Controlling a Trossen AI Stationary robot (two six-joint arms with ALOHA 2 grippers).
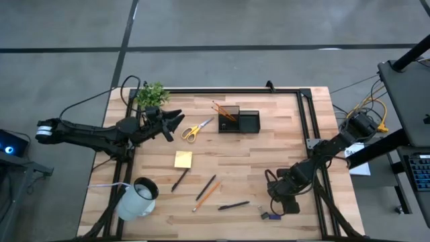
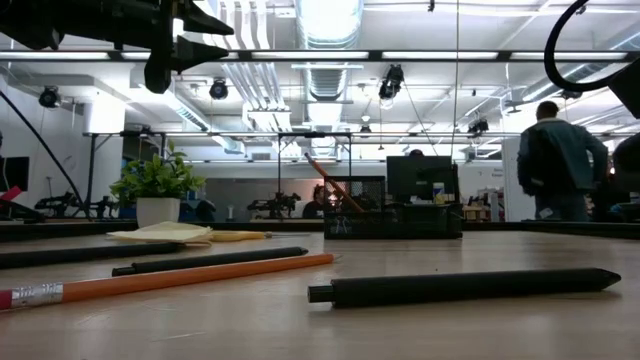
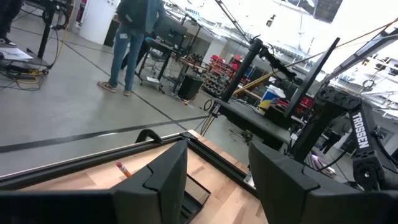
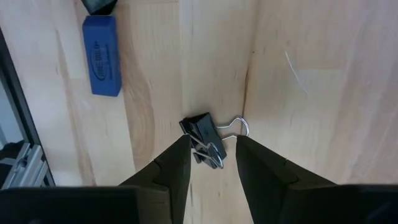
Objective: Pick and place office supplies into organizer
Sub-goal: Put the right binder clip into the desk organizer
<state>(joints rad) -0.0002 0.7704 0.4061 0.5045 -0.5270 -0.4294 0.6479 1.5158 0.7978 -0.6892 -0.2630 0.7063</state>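
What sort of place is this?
Probably a robotics lab or workshop: two robot arms work at a wooden table, exposed ducts run overhead, and more equipment benches stand on a concrete floor behind.

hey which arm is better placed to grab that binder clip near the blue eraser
The right. Its gripper is open directly over the binder clip, fingers either side, beside the blue eraser. The left gripper hovers far off, near the scissors.

The light wooden table (image 1: 255, 168) carries the black organizer (image 1: 238, 121), yellow-handled scissors (image 1: 196, 129), a yellow sticky-note pad (image 1: 183, 159) and a potted plant (image 1: 150, 95). Nearer the front lie an orange pencil (image 1: 207, 196), dark pens (image 1: 233, 206), a white mug (image 1: 136, 199), a blue eraser (image 4: 102, 55) and a black binder clip (image 4: 204, 138).
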